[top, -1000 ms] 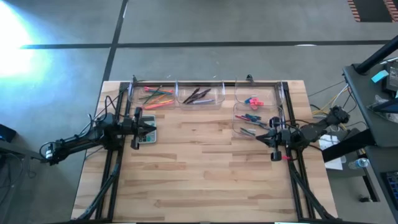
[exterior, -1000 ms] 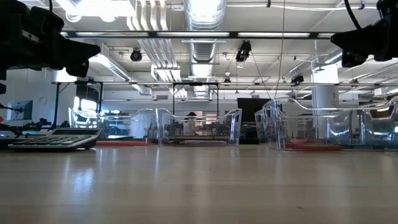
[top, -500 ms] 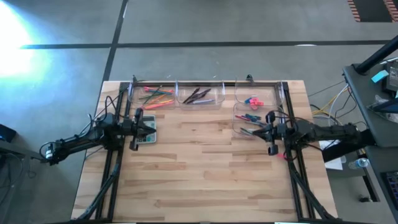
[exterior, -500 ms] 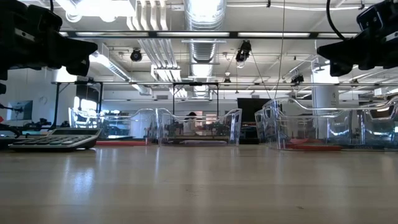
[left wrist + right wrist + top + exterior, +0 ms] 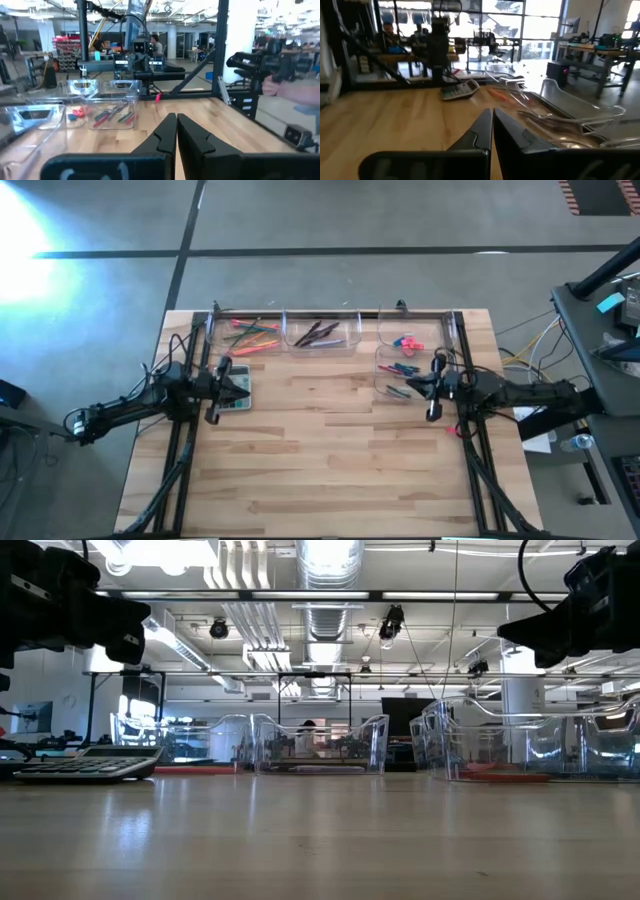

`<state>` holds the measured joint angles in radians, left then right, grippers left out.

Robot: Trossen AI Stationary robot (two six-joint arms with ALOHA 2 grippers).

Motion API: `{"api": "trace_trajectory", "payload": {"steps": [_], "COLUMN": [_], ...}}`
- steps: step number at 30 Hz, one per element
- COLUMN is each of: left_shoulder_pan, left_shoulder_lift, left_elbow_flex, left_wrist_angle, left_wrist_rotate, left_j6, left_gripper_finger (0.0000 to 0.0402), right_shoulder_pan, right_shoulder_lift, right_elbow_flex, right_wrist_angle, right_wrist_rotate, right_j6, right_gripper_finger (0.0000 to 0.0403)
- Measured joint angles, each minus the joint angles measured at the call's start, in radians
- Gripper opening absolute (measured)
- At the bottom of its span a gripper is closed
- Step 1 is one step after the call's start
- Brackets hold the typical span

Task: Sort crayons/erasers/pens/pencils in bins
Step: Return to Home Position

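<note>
- The sorting looked finished: no loose stick or block showed on the open bench [image 5: 330, 470], and the step in hand was judged to be the arms pulling back to rest.
- The left arm [image 5: 150, 395] reached in from its side, with the left jaws raised above the calculator [image 5: 237, 398].
- The left wrist view showed the left jaws pressed together with nothing between them.
- The right arm [image 5: 520, 392] reached in from the opposite side, and the right jaws hung high over the near edge of the crayon bin [image 5: 380, 385].
- The right jaws were likewise pressed together and empty.
- The pencils [image 5: 252, 335] lay in the end bin of the back row, beyond the left jaws and near them.
- The pens [image 5: 318, 333] lay in the middle bin [image 5: 345, 320], between the two pairs of jaws and farther back.
- The erasers [image 5: 406, 341] lay in the bin just beyond the right jaws.
- The crayons [image 5: 398, 370] lay below and just ahead of the right jaws.
- The next move probably called for both arms to draw back with the jaws kept high. The right ones would need to clear the clear bin walls, and the left ones the calculator.
</note>
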<state>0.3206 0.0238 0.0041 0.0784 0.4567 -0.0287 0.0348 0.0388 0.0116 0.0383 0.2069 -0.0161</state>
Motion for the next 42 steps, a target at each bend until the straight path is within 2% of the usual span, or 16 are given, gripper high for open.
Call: {"api": "trace_trajectory", "payload": {"steps": [4,16,42], "left_shoulder_pan": [0.000,0.000,0.000], "left_shoulder_lift": [0.007,0.027,0.028], "left_elbow_flex": [0.000,0.000,0.000], "left_wrist_angle": [0.004,0.009,0.011], "left_wrist_rotate": [-0.001,-0.002,-0.004], "left_j6": [-0.042,-0.068,-0.066], "left_gripper_finger": [0.0000,0.0000,0.0000], "right_shoulder_pan": [0.001,0.002,0.002], "right_shoulder_lift": [0.050,0.127,0.134], "right_elbow_flex": [0.000,0.000,0.000], "right_wrist_angle": [0.001,0.000,0.002], "right_wrist_rotate": [0.026,0.029,0.029], "right_j6": [-0.044,0.024,0.024], "right_gripper_finger": [0.0008,0.0008,0.0009]}}
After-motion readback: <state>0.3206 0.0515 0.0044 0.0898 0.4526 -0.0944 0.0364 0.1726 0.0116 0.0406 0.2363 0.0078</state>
